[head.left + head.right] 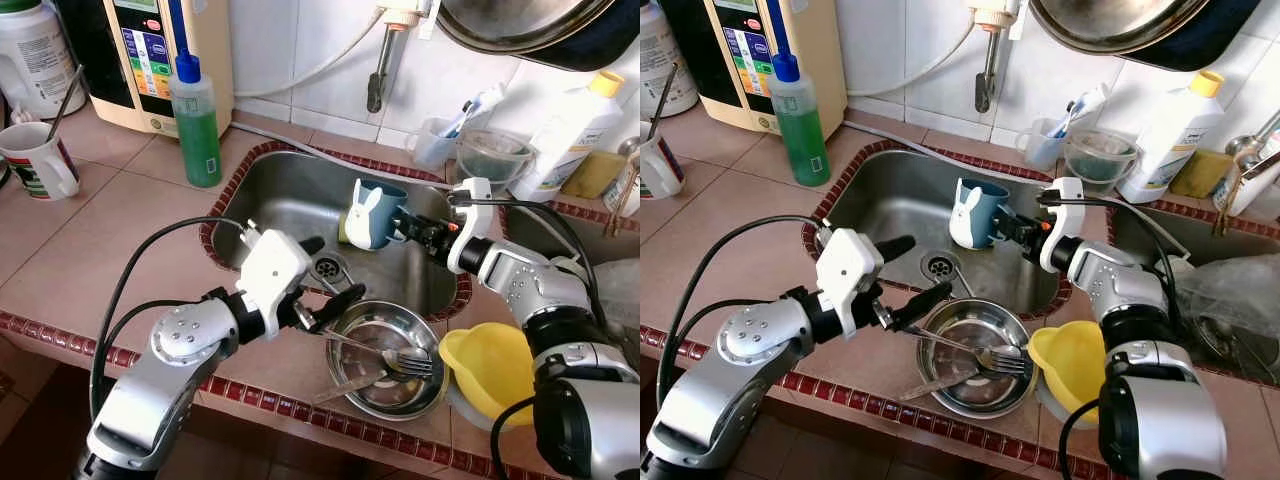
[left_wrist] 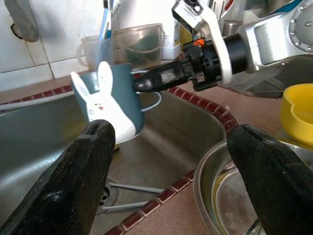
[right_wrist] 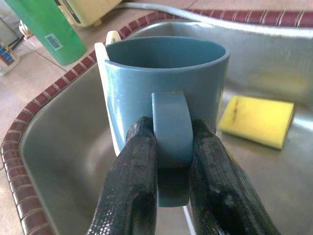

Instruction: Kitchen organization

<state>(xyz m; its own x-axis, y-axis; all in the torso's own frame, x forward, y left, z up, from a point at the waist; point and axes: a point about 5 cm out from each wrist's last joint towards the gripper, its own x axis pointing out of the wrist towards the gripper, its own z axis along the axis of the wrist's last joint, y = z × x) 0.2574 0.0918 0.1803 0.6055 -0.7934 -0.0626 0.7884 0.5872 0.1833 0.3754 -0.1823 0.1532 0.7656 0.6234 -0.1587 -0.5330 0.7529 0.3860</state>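
A blue mug with a white rabbit face [image 1: 372,212] is upright over the steel sink [image 1: 275,200], near its back right. My right gripper [image 3: 172,126] is shut on the mug's handle [image 3: 170,122], reaching in from the right rim. A yellow sponge [image 3: 257,120] lies in the sink behind the mug. My left gripper [image 1: 337,267] is open over the sink's front rim, by the drain [image 1: 328,266], holding nothing. Just right of it, a steel bowl [image 1: 365,340] with a fork [image 1: 405,362] and another utensil sits on the counter.
A green soap bottle [image 1: 196,120] stands left of the sink, and a white mug with a spoon [image 1: 35,160] at far left. A yellow plastic bowl [image 1: 492,370] sits right of the steel bowl. A tap [image 1: 378,70], clear cups [image 1: 490,155] and a white bottle [image 1: 575,130] line the back.
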